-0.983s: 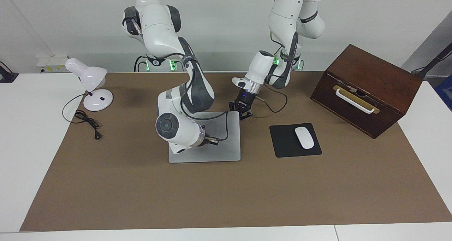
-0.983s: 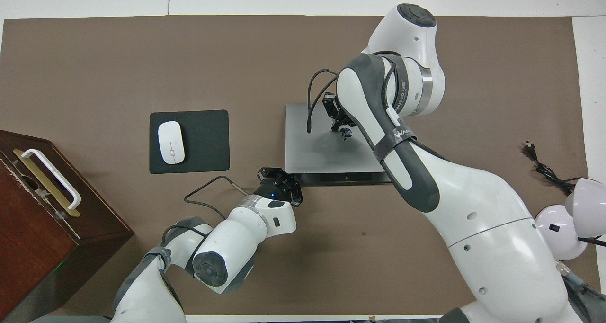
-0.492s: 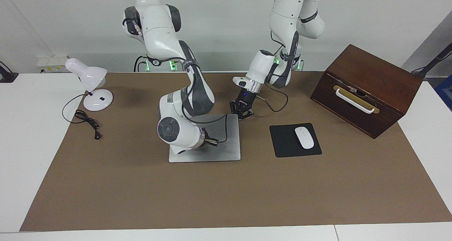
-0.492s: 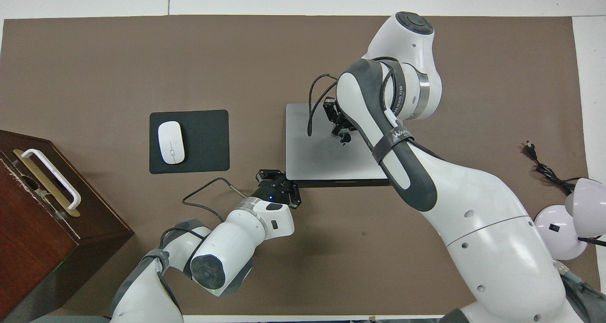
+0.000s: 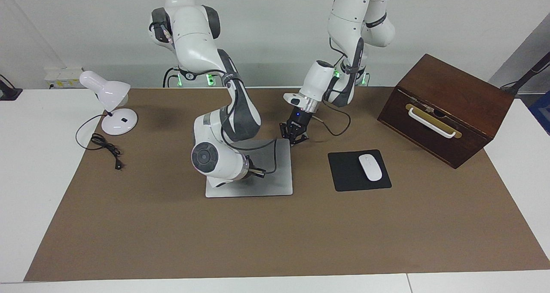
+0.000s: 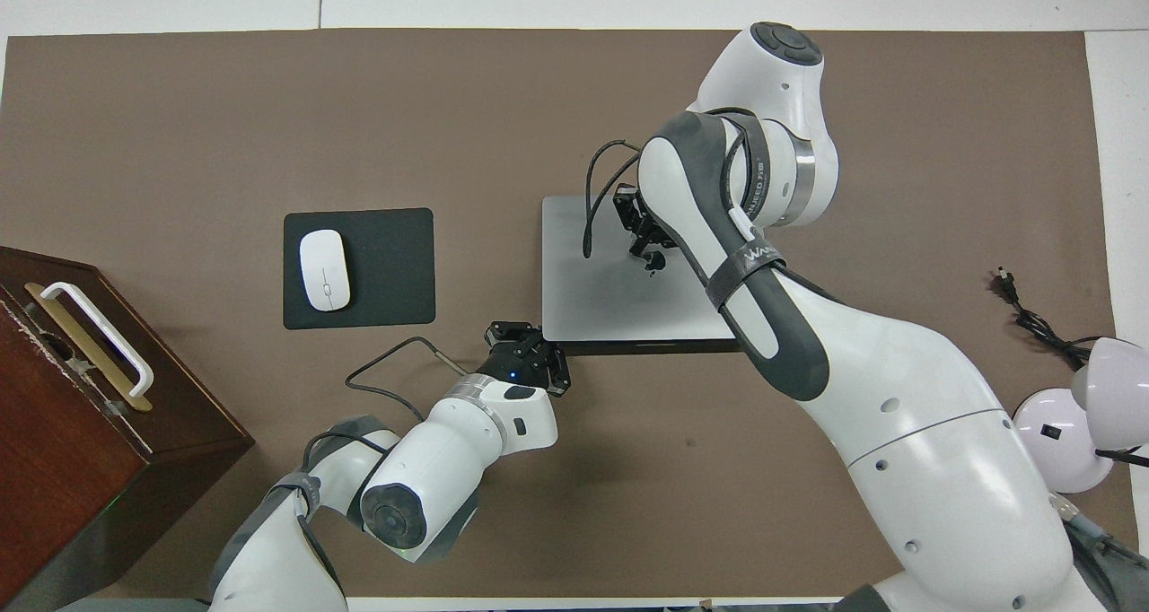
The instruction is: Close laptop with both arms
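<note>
The silver-grey laptop (image 5: pixel 275 185) (image 6: pixel 592 298) lies on the brown mat with its lid down flat. My right arm reaches over it from the right arm's end of the table. The right gripper (image 6: pixel 652 257) is shut and points down at the middle of the lid. In the facing view the arm's white wrist mostly hides the right gripper (image 5: pixel 258 172), so contact with the lid cannot be told. My left gripper (image 5: pixel 294 138) (image 6: pixel 528 345) is shut and sits low at the laptop's corner nearest the left arm's base, holding nothing.
A black mouse pad (image 5: pixel 343 172) with a white mouse (image 5: pixel 370 167) lies beside the laptop toward the left arm's end. A dark wooden box (image 5: pixel 447 108) with a white handle stands past it. A white desk lamp (image 5: pixel 109 102) and its black cord (image 5: pixel 105 149) sit at the right arm's end.
The lid has dropped the last bit and now lies flat, and the dark strip along its robot-side edge has thinned. The right arm dipped slightly. The left gripper barely moved.
</note>
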You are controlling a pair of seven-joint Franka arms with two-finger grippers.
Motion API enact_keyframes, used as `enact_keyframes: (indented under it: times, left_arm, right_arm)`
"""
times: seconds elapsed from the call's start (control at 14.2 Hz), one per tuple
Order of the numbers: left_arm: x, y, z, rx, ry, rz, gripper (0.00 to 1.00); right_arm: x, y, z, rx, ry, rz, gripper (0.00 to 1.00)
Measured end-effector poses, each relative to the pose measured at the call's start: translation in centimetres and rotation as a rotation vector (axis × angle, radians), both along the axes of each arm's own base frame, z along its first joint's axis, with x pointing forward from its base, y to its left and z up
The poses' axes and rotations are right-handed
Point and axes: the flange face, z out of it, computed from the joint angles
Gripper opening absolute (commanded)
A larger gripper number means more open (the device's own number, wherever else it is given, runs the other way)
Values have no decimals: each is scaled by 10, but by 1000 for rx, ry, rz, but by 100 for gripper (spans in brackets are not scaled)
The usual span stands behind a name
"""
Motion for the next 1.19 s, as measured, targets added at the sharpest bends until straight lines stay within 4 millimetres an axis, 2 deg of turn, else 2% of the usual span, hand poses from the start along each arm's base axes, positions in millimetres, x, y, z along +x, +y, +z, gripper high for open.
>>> enact_keyframes:
  times: [0.35, 0.63, 0.91, 1.19]
  left_arm:
    - [0, 0, 0, 0, 0, 0, 0]
    - [0, 0, 0, 0, -1, 0, 0]
    - [0, 1, 1, -5, 4, 10, 0]
    - [4, 15, 3, 6, 15, 38, 0]
  right_arm:
    - [4, -11, 5, -5, 5, -10, 0]
    - [7, -29, 26, 4, 23, -15, 0]
    - [15, -46, 69, 6, -51, -20, 0]
    - [22, -84, 132, -26, -171, -10, 0]
